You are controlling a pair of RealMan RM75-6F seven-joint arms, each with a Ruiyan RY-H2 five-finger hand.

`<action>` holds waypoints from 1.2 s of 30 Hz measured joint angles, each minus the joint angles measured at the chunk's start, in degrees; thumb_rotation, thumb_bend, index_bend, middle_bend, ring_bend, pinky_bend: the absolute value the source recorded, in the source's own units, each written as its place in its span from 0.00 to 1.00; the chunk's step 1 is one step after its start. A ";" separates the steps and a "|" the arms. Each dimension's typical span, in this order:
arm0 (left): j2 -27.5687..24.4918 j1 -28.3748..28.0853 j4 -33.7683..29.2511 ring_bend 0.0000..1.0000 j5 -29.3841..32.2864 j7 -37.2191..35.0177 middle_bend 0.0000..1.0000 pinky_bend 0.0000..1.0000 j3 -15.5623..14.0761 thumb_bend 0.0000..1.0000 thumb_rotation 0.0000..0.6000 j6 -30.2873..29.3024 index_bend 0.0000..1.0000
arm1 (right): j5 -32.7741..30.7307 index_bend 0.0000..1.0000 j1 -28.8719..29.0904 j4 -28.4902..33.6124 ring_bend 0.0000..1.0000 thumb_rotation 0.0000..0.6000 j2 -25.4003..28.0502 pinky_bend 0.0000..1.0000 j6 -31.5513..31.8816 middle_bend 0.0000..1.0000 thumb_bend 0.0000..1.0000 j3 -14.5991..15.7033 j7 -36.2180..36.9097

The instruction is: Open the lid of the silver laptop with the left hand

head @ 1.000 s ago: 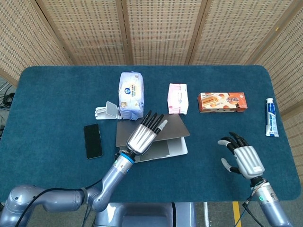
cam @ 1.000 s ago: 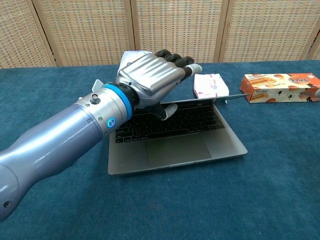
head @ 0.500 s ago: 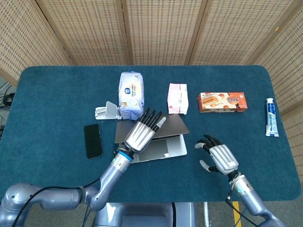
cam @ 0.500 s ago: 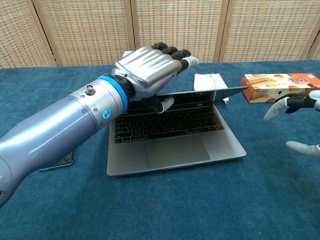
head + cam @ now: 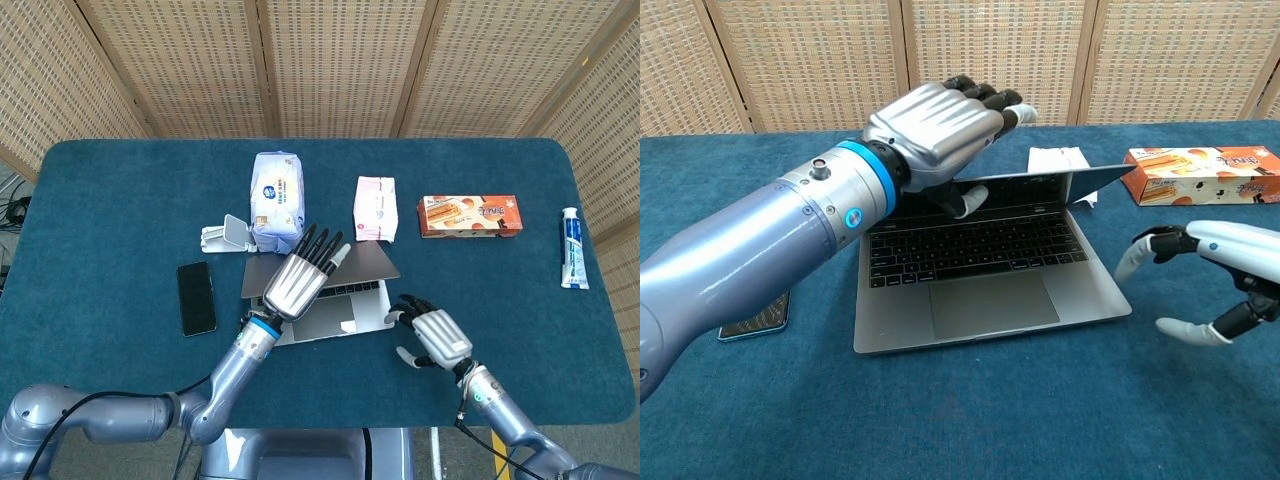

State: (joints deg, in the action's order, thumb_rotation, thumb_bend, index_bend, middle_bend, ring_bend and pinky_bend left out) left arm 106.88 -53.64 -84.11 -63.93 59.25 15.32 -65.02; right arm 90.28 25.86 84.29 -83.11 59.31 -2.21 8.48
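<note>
The left hand (image 5: pixel 940 125) pushes up the silver laptop (image 5: pixel 985 270) lid edge — thumb beneath to lever it; right hand (image 5: pixel 1215 270) hovers beside, fingers apart.

You're working in bright, even light from overhead; shadows under the laptop (image 5: pixel 318 290) stay soft and short. Both views are sharp (the chest view bends slightly at its edges), with mild sheen on the left hand (image 5: pixel 935 128).
</note>
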 measured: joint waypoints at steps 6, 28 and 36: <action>-0.18 -0.33 0.02 0.00 0.35 -0.04 0.00 0.00 0.27 0.46 0.92 -0.33 0.00 | -0.24 0.30 1.08 -1.26 0.09 1.00 -2.06 0.17 -1.15 0.26 0.41 0.36 1.31; -0.80 -1.56 0.42 0.00 2.06 0.01 0.00 0.00 0.44 0.45 0.92 -0.76 0.00 | -0.22 0.30 4.53 -7.92 0.09 1.00 -8.16 0.17 -3.79 0.26 0.41 1.71 4.42; -1.74 -2.54 1.04 0.00 3.02 0.03 0.00 0.00 1.85 0.45 0.91 -0.72 0.00 | -0.61 0.30 4.73 -7.75 0.09 1.00 -7.99 0.17 -3.82 0.26 0.41 2.35 4.27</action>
State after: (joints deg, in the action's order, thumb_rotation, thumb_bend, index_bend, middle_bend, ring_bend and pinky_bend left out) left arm 105.14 -56.18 -83.07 -60.91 59.28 17.17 -65.74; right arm 89.67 30.59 76.53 -91.10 55.49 0.14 12.75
